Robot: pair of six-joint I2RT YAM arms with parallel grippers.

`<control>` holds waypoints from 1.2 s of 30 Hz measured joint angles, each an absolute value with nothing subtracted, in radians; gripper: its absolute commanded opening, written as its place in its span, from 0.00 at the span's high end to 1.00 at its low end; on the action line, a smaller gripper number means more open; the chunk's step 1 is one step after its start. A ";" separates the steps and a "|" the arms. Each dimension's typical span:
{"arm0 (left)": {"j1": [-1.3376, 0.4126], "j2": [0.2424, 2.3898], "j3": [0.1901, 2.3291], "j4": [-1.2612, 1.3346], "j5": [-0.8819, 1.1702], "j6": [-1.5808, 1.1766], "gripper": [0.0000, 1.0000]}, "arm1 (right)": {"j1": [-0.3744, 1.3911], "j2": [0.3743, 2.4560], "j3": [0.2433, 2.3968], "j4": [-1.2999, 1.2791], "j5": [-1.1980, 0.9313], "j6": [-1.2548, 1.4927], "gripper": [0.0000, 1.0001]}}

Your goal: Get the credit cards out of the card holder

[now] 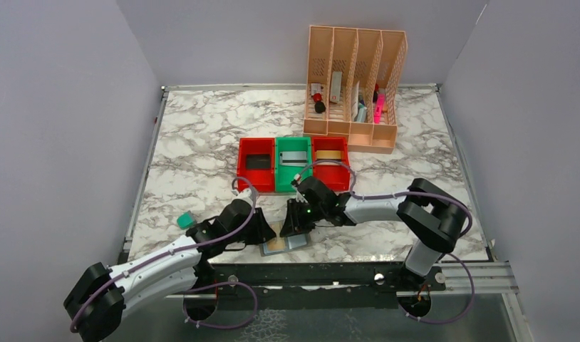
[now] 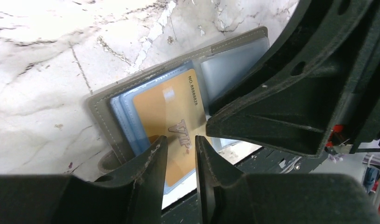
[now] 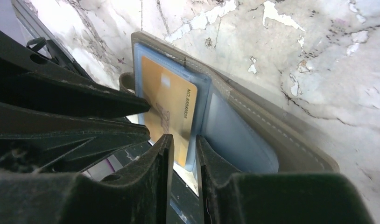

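The grey card holder (image 1: 293, 244) lies open at the table's near edge, just short of the rim. A gold card (image 2: 172, 109) printed VIP sits in its blue-grey left pocket (image 3: 139, 65); the right pocket (image 3: 235, 135) looks bare. My left gripper (image 2: 179, 138) hovers over the gold card's near end, jaws a narrow gap apart with nothing clamped. Facing it, my right gripper (image 3: 184, 136) is over the card's edge and the pocket seam, also narrowly open. Their fingers (image 2: 272, 116) almost touch. A black card (image 1: 257, 162), a silver card (image 1: 294, 158) and a tan card (image 1: 330, 155) lie in bins.
Red and green bins (image 1: 293, 179) stand just behind the grippers. A tall peach slotted organiser (image 1: 355, 85) is at the back right. A small teal block (image 1: 185, 220) lies left of my left arm. The black table rail (image 1: 330, 271) runs just in front of the holder.
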State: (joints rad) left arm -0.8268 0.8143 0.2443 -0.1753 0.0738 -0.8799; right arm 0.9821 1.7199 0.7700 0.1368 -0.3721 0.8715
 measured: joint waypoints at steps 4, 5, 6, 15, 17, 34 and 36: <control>-0.827 0.742 0.244 -0.223 0.038 -0.886 0.61 | 0.982 1.648 0.769 0.095 -0.323 0.861 0.60; -0.827 0.724 0.244 -0.234 0.030 -0.889 0.61 | 0.982 1.614 0.769 0.080 -0.300 0.854 0.59; -0.827 0.711 0.244 -0.241 0.021 -0.891 0.61 | 0.982 1.586 0.770 0.065 -0.274 0.848 0.58; -0.827 0.684 0.244 -0.283 -0.012 -0.897 0.61 | 0.982 1.530 0.833 -0.126 -0.120 0.783 0.56; -0.827 0.699 0.244 -0.282 -0.012 -0.897 0.62 | 0.982 1.536 0.833 -0.142 -0.120 0.783 0.56; -0.827 0.864 0.237 -0.129 0.043 -0.892 0.70 | 0.981 1.694 0.809 0.004 -0.300 0.804 0.60; -0.827 0.863 0.235 -0.126 0.044 -0.892 0.71 | 0.981 1.695 0.809 0.007 -0.304 0.805 0.58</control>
State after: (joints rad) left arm -0.8268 0.8627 0.2348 -0.1265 0.0437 -0.8921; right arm 0.9806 1.6951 0.8093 0.0067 -0.3038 0.8051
